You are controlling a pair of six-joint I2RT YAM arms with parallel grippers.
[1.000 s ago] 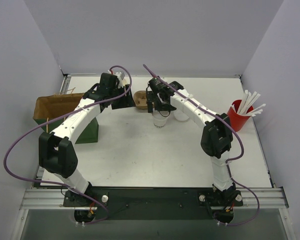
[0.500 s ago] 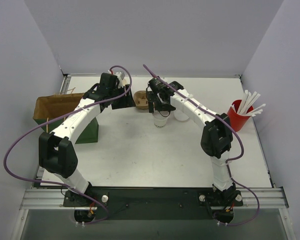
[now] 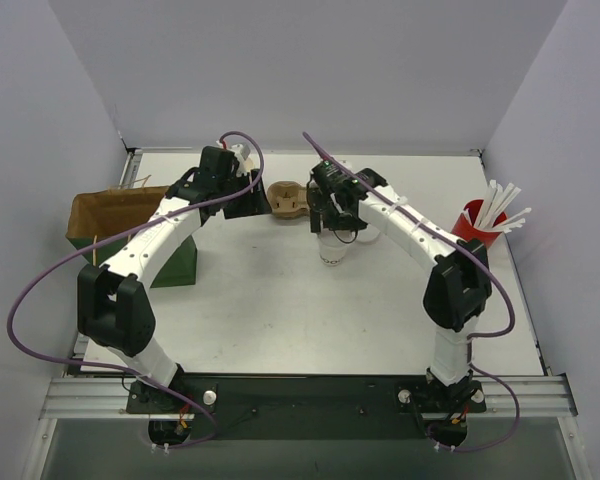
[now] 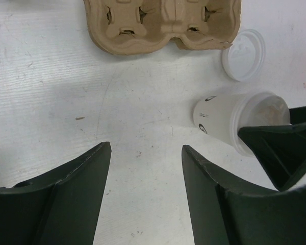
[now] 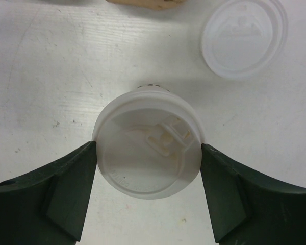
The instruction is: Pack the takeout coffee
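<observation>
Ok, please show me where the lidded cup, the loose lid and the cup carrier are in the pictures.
lidded cup [image 5: 148, 148], right wrist view, centre of its lid.
loose lid [image 5: 245, 35], right wrist view, middle of its flat top.
cup carrier [image 4: 163, 25], left wrist view, ridge between its wells.

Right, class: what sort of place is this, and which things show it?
Probably a robot test bench staged as a takeaway coffee counter: a small white lidded paper cup, a brown moulded-cardboard cup carrier, a red cup of white straws.
</observation>
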